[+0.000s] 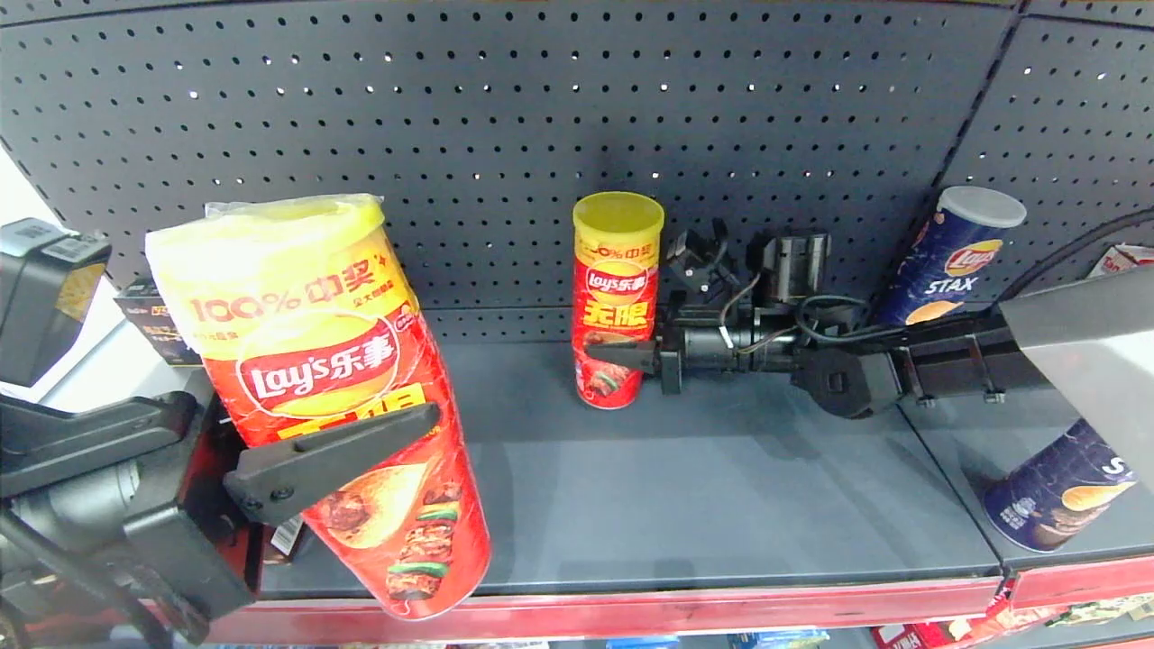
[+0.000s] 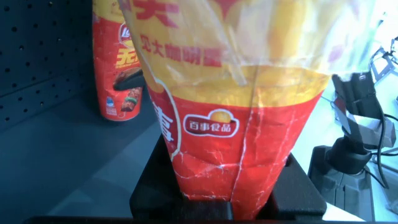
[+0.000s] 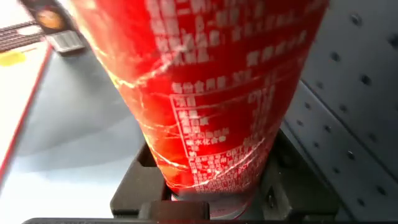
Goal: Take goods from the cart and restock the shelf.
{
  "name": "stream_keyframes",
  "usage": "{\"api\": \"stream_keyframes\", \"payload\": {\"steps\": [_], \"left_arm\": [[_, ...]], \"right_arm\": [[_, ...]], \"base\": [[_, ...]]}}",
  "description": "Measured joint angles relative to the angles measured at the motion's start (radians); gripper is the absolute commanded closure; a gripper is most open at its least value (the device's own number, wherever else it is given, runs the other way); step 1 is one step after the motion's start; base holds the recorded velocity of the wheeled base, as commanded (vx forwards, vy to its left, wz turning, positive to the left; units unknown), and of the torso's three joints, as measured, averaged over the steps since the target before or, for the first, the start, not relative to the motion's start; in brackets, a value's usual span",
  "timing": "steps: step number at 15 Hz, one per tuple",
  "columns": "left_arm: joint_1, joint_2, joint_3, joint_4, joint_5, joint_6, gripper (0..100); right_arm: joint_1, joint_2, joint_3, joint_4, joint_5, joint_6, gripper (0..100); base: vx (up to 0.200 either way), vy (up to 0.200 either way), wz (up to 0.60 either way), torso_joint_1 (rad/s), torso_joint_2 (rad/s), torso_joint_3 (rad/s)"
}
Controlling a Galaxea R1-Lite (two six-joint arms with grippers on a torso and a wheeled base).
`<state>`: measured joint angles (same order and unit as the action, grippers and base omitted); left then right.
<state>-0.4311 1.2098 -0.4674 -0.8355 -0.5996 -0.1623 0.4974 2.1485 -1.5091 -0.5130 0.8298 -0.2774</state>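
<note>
Setting the upright can (image 1: 618, 270) on the shelf (image 1: 721, 487).
My right pincer (image 1: 615, 350) clamps it at twelve o'clock, my left pincer (image 1: 379, 433) grips the tilted can (image 1: 306, 306) at eight; I'd release right next.

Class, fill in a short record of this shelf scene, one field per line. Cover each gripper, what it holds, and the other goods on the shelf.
left gripper: shut on the near red chip can, yellow-lidded, held tilted at the shelf front edge
right gripper: shut on the far red chip can, upright, base at the shelf deck, close to the pegboard
other goods: leaning blue chip can against the pegboard; front blue chip can, tilted, partly hidden
</note>
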Motion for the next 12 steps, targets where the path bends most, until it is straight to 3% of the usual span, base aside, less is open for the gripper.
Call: {"api": "stream_keyframes", "payload": {"steps": [3, 12], "left_arm": [[0.004, -0.002, 0.000, 0.000, 0.000, 0.000, 100], [0.006, -0.005, -0.002, 0.000, 0.003, -0.015, 100]], "right_arm": [[0.027, -0.083, 0.107, -0.043, -0.003, -0.005, 100], [0.162, -0.316, 0.631, -0.342, -0.111, -0.005, 100]], "base": [[0.000, 0.000, 0.00, 0.000, 0.00, 0.000], [0.000, 0.000, 0.00, 0.000, 0.00, 0.000]]}}
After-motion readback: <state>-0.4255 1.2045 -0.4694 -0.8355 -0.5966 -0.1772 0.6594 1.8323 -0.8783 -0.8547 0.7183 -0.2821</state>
